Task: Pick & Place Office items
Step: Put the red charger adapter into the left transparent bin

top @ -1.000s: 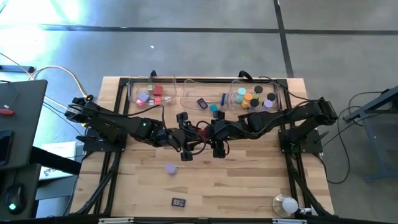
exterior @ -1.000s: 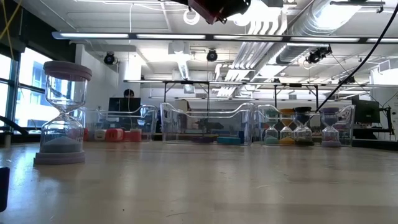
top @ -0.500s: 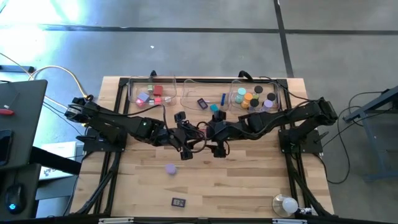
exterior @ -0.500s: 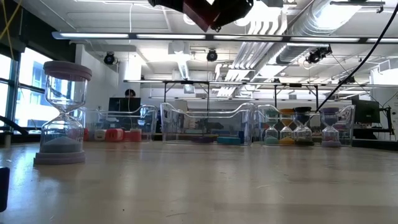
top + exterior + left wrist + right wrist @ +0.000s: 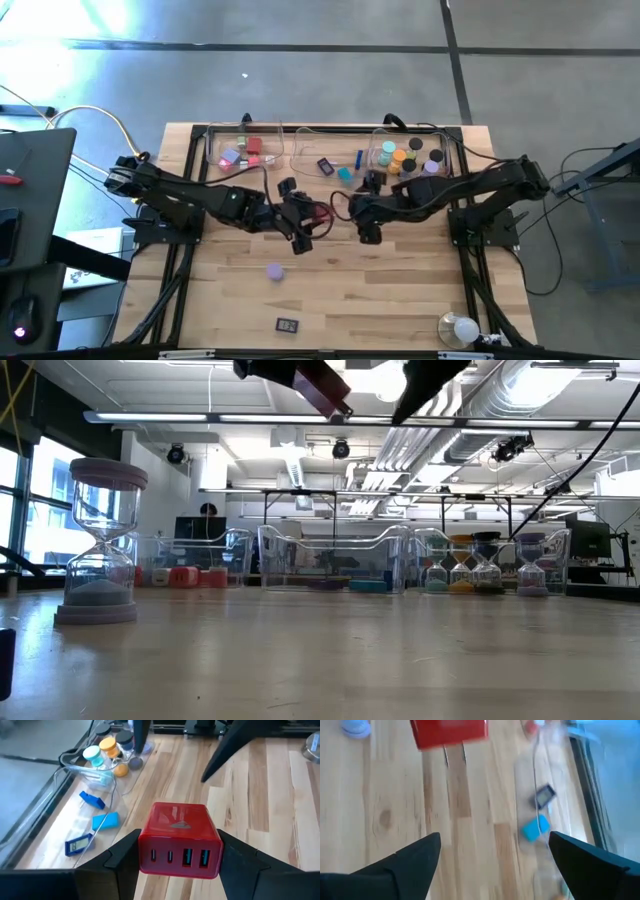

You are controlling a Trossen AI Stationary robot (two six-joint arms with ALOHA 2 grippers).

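Your left pincer (image 5: 181,862) sits just left of centre in the high view, closed on a red charger block (image 5: 180,839) with four ports on its face (the wrist view shows a dark finger pressed to each side of it). In the low view the block (image 5: 322,387) hangs at the top edge of the frame, well clear of the tabletop (image 5: 400,290). Your right pincer (image 5: 495,857) is just right of centre in the high view, near the left one but apart from it, with its fingers spread wide and nothing between them. Across the upper part of the high view stand three clear trays: the left tray (image 5: 212,150) holds red and pink blocks, the middle tray (image 5: 300,155) holds a blue stick (image 5: 358,158), a teal block (image 5: 345,174) and a small dark display unit, and the right tray (image 5: 452,150) holds the orange, teal and black round caps. A lavender hourglass (image 5: 274,271) stands alone on the tabletop below the left pincer, and a small dark clock (image 5: 288,324) lies lower still. A white bulb (image 5: 463,329) rests at the lower right corner.
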